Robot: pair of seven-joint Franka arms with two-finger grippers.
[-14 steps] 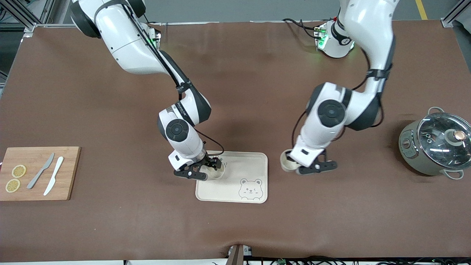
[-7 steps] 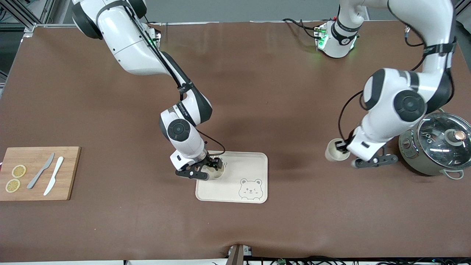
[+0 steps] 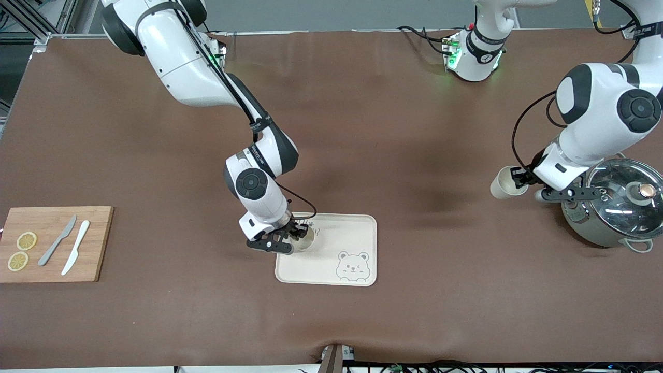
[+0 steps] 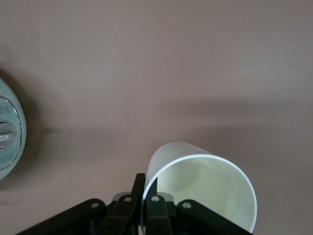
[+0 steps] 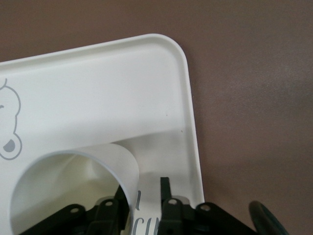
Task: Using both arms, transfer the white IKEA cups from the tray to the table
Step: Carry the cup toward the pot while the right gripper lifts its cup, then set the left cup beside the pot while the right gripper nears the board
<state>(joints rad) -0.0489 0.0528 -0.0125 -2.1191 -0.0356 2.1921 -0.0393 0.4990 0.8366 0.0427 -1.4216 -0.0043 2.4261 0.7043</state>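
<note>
One white cup (image 3: pixel 307 242) stands on the cream bear-print tray (image 3: pixel 339 232), in its corner toward the right arm's end. My right gripper (image 3: pixel 299 234) is low over it and open: in the right wrist view one finger is inside the cup (image 5: pixel 73 191) and the other stands apart from its wall, so my right gripper (image 5: pixel 142 192) straddles the rim. My left gripper (image 3: pixel 520 178) is shut on the rim of the second white cup (image 3: pixel 504 184) and holds it in the air over bare table beside the pot. The left wrist view shows my left gripper (image 4: pixel 145 190) pinching this cup (image 4: pixel 200 191).
A grey-green pot with a glass lid (image 3: pixel 616 207) stands at the left arm's end, close to the held cup; it also shows in the left wrist view (image 4: pixel 7 132). A wooden board (image 3: pixel 98 243) with two knives and lemon slices lies at the right arm's end.
My left arm has carried its cup away from the tray's side toward the pot and raised it. My right gripper has stayed at the cup on the tray.
</note>
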